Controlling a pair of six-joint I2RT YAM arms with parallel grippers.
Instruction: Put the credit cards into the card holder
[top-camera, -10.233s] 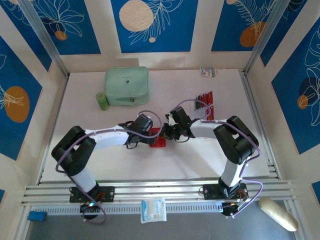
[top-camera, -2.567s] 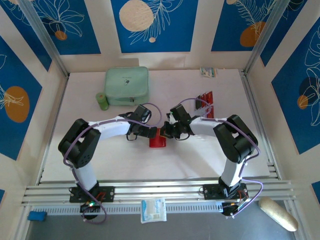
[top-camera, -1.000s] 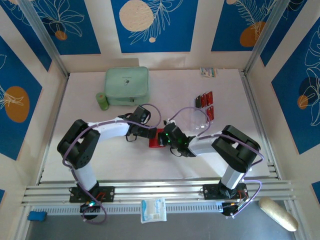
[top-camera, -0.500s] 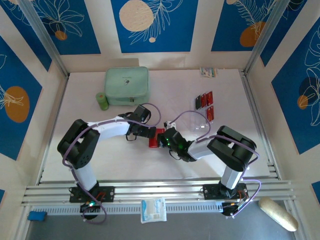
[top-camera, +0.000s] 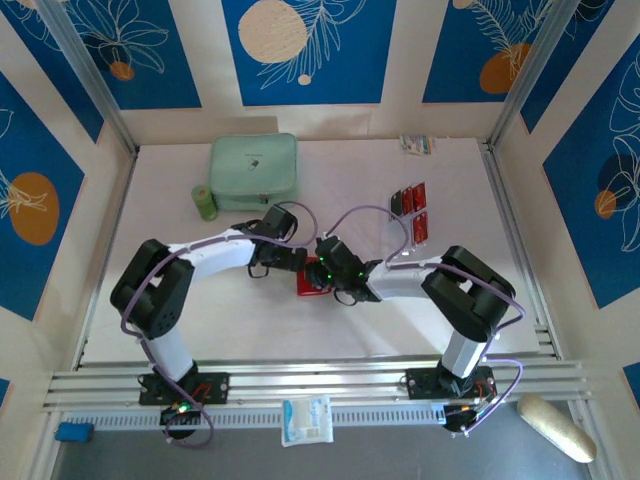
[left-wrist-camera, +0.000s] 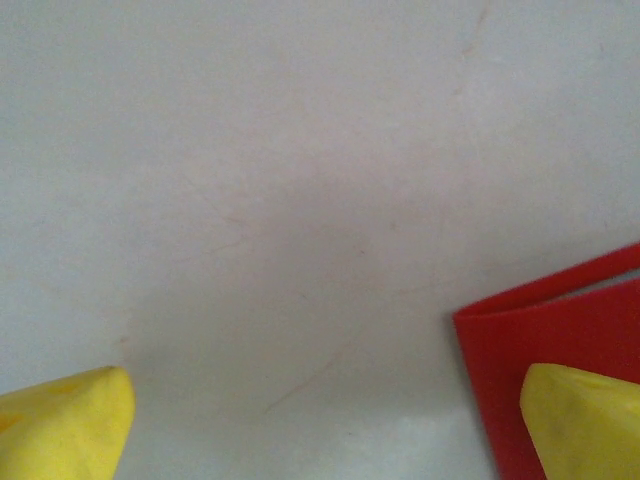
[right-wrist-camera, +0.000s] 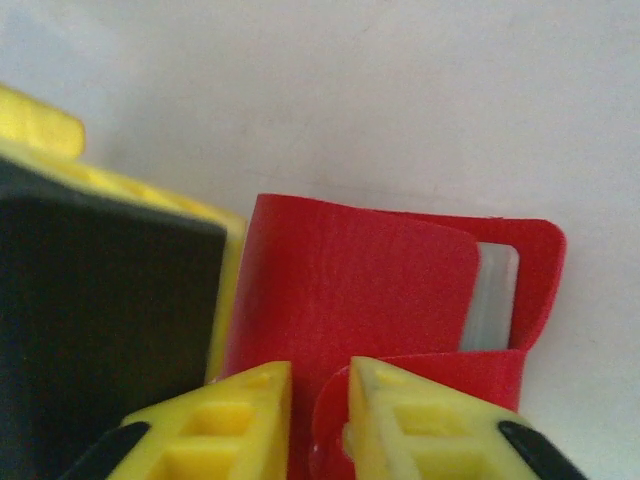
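Note:
The red card holder (top-camera: 311, 287) lies mid-table between both grippers. My left gripper (top-camera: 296, 262) is wide open at its left edge. In the left wrist view the gripper (left-wrist-camera: 325, 425) spans bare table, and one yellow fingertip (left-wrist-camera: 585, 420) sits over the card holder's corner (left-wrist-camera: 545, 345). My right gripper (top-camera: 323, 274) hovers over the card holder (right-wrist-camera: 350, 290) with its jaws (right-wrist-camera: 320, 375) a narrow gap apart; a red flap's curled edge lies between them against the right finger. Red credit cards (top-camera: 412, 199) with dark bands stand at the back right.
A large mint-green case (top-camera: 254, 172) and a small green roll (top-camera: 205, 203) sit at the back left. A small packet (top-camera: 417, 144) lies by the back wall. Metal rails (top-camera: 320, 380) run along the table's near edge. The left gripper's black and yellow finger (right-wrist-camera: 100, 310) crowds the card holder's left side.
My right gripper has turned in place over the card holder, and its jaws have parted slightly. The left arm has barely moved.

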